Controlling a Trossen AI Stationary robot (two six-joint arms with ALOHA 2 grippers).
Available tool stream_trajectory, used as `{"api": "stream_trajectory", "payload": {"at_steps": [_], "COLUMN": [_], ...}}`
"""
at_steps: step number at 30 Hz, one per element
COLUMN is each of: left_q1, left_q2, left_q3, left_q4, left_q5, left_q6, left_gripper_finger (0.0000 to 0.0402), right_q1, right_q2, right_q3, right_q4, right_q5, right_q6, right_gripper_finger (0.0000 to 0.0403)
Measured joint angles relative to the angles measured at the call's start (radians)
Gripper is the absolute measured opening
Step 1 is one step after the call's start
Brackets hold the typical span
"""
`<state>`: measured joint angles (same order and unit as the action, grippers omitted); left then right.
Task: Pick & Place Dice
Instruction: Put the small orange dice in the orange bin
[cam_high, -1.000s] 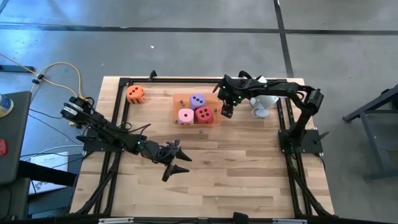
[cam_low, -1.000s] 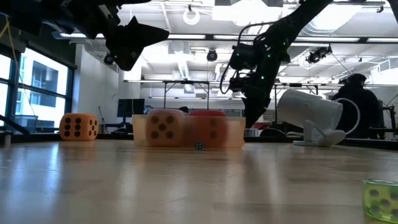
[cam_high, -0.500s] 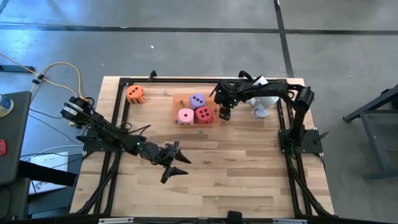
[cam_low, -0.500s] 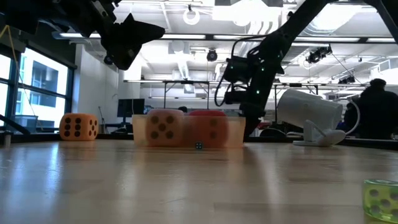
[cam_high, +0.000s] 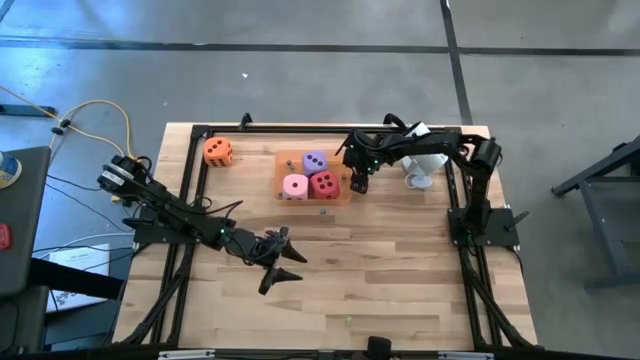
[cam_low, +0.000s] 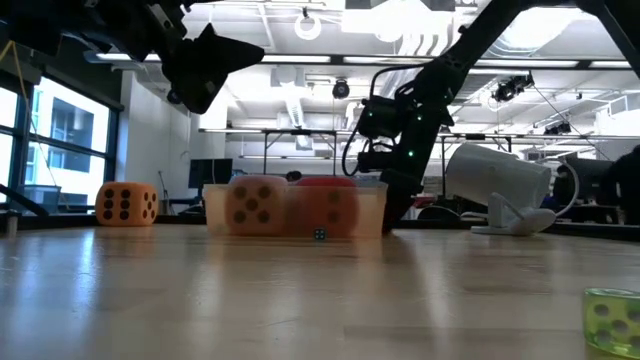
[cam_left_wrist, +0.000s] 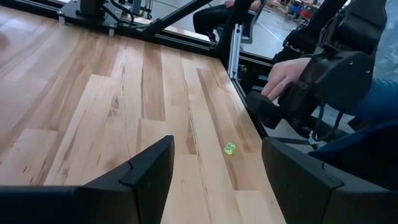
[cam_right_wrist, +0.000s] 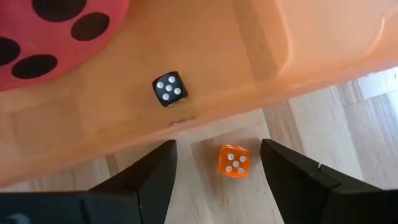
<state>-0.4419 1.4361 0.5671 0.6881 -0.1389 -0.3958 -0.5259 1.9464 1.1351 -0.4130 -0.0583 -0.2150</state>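
A translucent orange tray sits at the table's far middle. Inside it rest the purple die, the pink die and the red die; the red die fills a corner of the right wrist view. The orange die stands alone on the wood near the far left corner. My right gripper is open and points down at the tray's right end. My left gripper hovers open over the table's middle, away from all the dice. My right gripper comes from above with open fingers, pointing down at the tray's right end wall. One fingertip stands right at the wall's lower edge. The tray rests flat on the table. The touching spot itself is hidden by the finger.
A tiny black die lies in the tray and a tiny orange one on the wood between my right fingers. Another small dark die lies near the tray. A green one lies near the near edge. A white mug lies right of the tray.
My right gripper has come down toward the table top, staying open. The tray, with the three dice in it, has slid a little toward the left. The orange die has stayed in place.
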Motion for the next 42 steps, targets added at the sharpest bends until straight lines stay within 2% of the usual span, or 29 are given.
{"api": "stream_trajectory", "payload": {"at_steps": [8,11,26,34,42], "left_q1": [0.0,0.0,0.0,0.0,0.0], "left_q2": [0.0,0.0,0.0,0.0,0.0], "left_q3": [0.0,0.0,0.0,0.0,0.0], "left_q4": [-0.012,-0.011,-0.011,-0.011,-0.015], "left_q5": [0.0,0.0,0.0,0.0,0.0], "left_q6": [-0.003,-0.003,-0.005,-0.005,-0.005], "left_gripper_finger": [0.0235,0.0235,0.0235,0.0235,0.0235], "right_q1": [0.0,0.001,0.0,0.01,0.085], "right_q2": [0.003,0.003,0.004,-0.023,-0.178], "right_q3": [-0.001,-0.002,-0.003,-0.006,-0.008], "right_q4": [-0.038,-0.043,-0.043,-0.055,-0.2], "right_q5": [0.023,0.024,0.042,0.094,0.338], "right_q6": [0.012,0.014,0.027,0.073,0.13], "right_gripper_finger": [0.0225,0.0211,0.0042,0.004,0.004]}}
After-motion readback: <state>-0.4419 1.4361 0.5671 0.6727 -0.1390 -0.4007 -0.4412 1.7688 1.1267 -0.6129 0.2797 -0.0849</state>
